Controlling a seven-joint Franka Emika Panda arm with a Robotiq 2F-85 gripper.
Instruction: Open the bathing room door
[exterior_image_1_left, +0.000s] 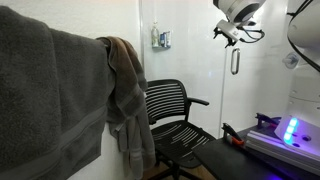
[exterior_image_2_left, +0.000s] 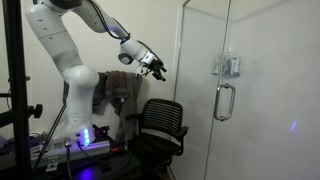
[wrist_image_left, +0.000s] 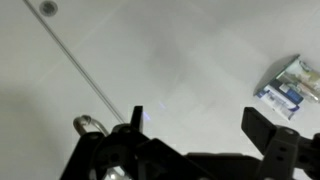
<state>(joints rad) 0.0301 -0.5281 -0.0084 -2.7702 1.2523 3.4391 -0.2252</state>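
Observation:
The bathing room door (exterior_image_2_left: 205, 70) is a tall clear-glass panel with a short vertical chrome loop handle (exterior_image_2_left: 225, 101), also seen in an exterior view (exterior_image_1_left: 235, 60). My gripper (exterior_image_2_left: 158, 68) is open and empty, held high in the air, well short of the handle. It also shows at the top of an exterior view (exterior_image_1_left: 228, 33), above and beside the handle. In the wrist view the open fingers (wrist_image_left: 198, 125) frame the pale glass; the top of the handle (wrist_image_left: 88, 125) shows at lower left.
A small shelf with bottles (exterior_image_2_left: 232, 66) hangs on the wall behind the glass. A black mesh office chair (exterior_image_2_left: 160, 125) (exterior_image_1_left: 170, 115) stands near the door. Towels (exterior_image_1_left: 60, 90) hang close to one camera. The robot base sits on a lit bench (exterior_image_2_left: 85, 140).

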